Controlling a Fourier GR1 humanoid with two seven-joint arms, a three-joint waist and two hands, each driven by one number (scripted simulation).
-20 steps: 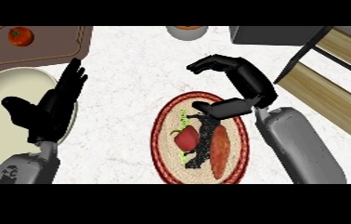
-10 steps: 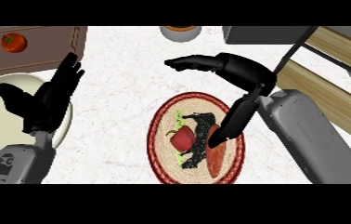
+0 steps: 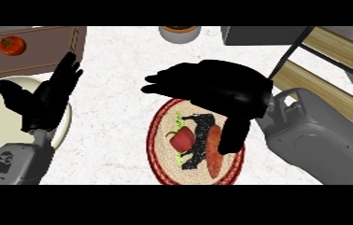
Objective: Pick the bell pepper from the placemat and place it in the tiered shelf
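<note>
One woven placemat (image 3: 160,126) lies on the white counter (image 3: 110,126).

Free white counter (image 3: 117,86) between the left hand (image 3: 48,100) and the placemat (image 3: 155,144), wide enough for passing. Directly over the bell pepper (image 3: 183,137) clear of the right hand (image 3: 214,91). Toward the tiered shelf (image 3: 310,79) at the right, one slanted black post (image 3: 293,51) in the way.

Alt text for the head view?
Right hand, open, hovers over the round woven placemat, thumb hanging over the orange item on it. Left hand rests open at the left over a cream plate; tiered shelf at upper right.
</note>
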